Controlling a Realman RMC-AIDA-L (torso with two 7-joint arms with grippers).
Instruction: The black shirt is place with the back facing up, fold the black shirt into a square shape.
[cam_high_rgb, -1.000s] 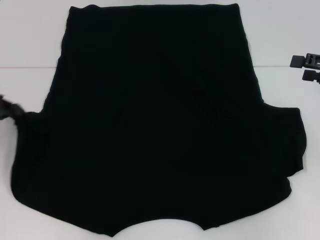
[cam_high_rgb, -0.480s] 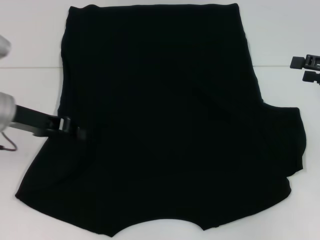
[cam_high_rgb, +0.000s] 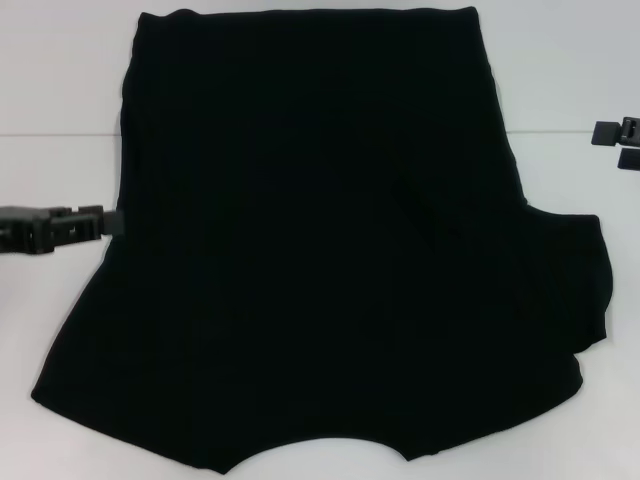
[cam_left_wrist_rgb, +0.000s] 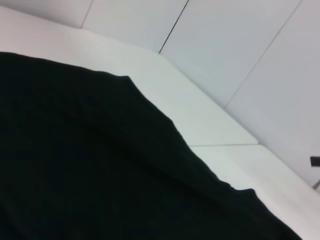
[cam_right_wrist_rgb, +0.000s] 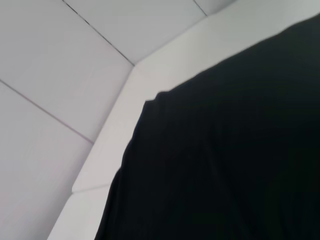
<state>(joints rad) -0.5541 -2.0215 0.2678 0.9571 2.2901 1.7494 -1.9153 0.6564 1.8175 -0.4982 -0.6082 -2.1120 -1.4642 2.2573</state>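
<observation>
The black shirt (cam_high_rgb: 320, 250) lies spread flat on the white table (cam_high_rgb: 60, 100), plain side up, filling most of the head view. Its left sleeve is folded in over the body, so that side runs as a straight slant. The right sleeve (cam_high_rgb: 585, 285) sticks out sideways. My left gripper (cam_high_rgb: 112, 222) hovers level at the shirt's left edge, about halfway along it, holding nothing. My right gripper (cam_high_rgb: 622, 146) is off the cloth at the far right, open and empty. Both wrist views show the shirt (cam_left_wrist_rgb: 90, 165) (cam_right_wrist_rgb: 225, 150), table and wall panels.
Bare white table shows on both sides of the shirt and beyond its far hem. A seam (cam_high_rgb: 50, 134) runs across the tabletop. Pale wall panels (cam_left_wrist_rgb: 240, 45) stand behind the table's far edge. The shirt's near edge reaches the bottom of the head view.
The left sleeve, sticking out a second ago, now lies folded onto the body. My left gripper, over the cloth half a second ago, has drawn back leftward. The right gripper shifted slightly right.
</observation>
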